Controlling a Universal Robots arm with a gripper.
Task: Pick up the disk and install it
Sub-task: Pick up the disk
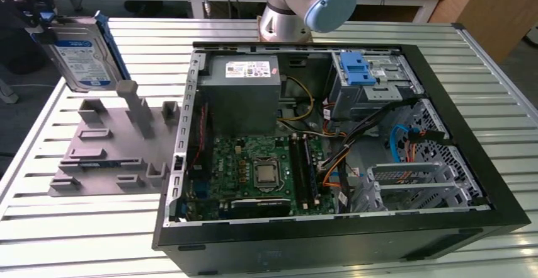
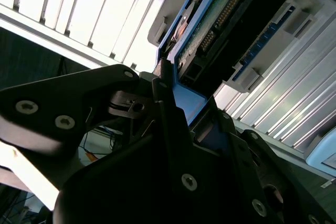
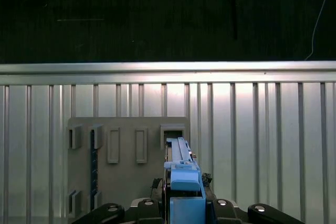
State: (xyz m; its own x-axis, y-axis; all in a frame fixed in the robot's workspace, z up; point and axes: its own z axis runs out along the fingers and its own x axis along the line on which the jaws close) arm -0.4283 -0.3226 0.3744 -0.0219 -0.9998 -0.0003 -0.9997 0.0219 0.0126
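Blue plastic framing sits pinched between the black fingers (image 2: 164,98) of the claw (image 3: 185,205), which is closed on the upper edge of the disk (image 1: 80,54). The second wrist view shows the drive's green circuit board side. The disk hangs upright in the air under the claw, touching nothing else. Below the claw a grey fixture plate (image 3: 126,150) with raised pockets and posts rests on the slatted aluminium counter (image 1: 84,227). Farther from the claw, past the plate toward the exterior view's right, an open computer case (image 1: 336,240) lies on its side. Inside it are the motherboard (image 1: 227,158), a grey power supply box (image 1: 244,101) and a blue latch (image 1: 357,70) on the drive cage.
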